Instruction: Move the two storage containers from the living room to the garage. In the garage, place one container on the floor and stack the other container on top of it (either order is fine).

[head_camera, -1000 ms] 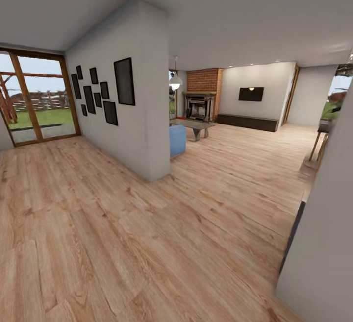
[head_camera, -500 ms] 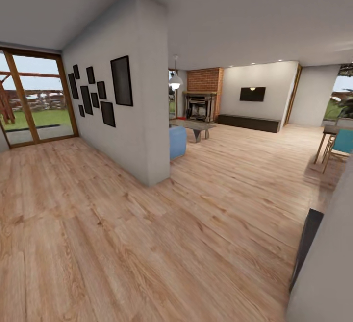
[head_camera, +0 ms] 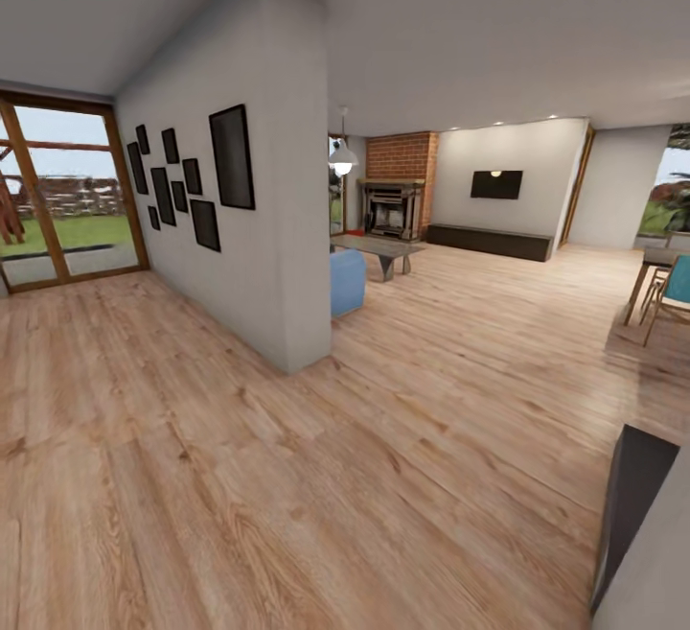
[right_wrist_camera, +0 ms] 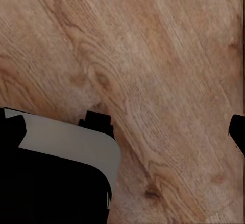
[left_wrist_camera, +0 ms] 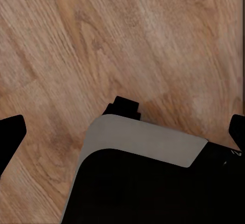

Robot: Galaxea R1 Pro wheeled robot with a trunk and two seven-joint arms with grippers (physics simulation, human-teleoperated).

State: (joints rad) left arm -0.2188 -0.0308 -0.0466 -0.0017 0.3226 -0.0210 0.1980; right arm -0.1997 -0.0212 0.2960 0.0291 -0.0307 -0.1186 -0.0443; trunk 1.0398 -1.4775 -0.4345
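Note:
The living room lies ahead across light wood-plank floor (head_camera: 450, 361). At its far end are the red brick fireplace (head_camera: 395, 191), the black wall TV (head_camera: 496, 184) and the long dark low bench (head_camera: 489, 241). A tiny red-orange patch (head_camera: 354, 232) shows left of the fireplace, too small to identify. The storage containers are otherwise out of view. My left gripper (left_wrist_camera: 124, 132) hangs open over the planks, with nothing between its fingertips (left_wrist_camera: 11, 131). My right gripper (right_wrist_camera: 124, 129) is open too, holding nothing.
A white partition wall (head_camera: 278, 227) with several black frames juts out at centre left. Behind it stand a blue seat (head_camera: 347, 280) and a low coffee table (head_camera: 379, 248). A dark panel (head_camera: 637, 496) and pale wall edge crowd the lower right. Further back on the right are a table and a teal chair (head_camera: 676, 287).
The whole view has shifted as the camera moved: the pale wall at the right has slid mostly out of frame, uncovering the teal chair and table. Nothing in the room itself moved.

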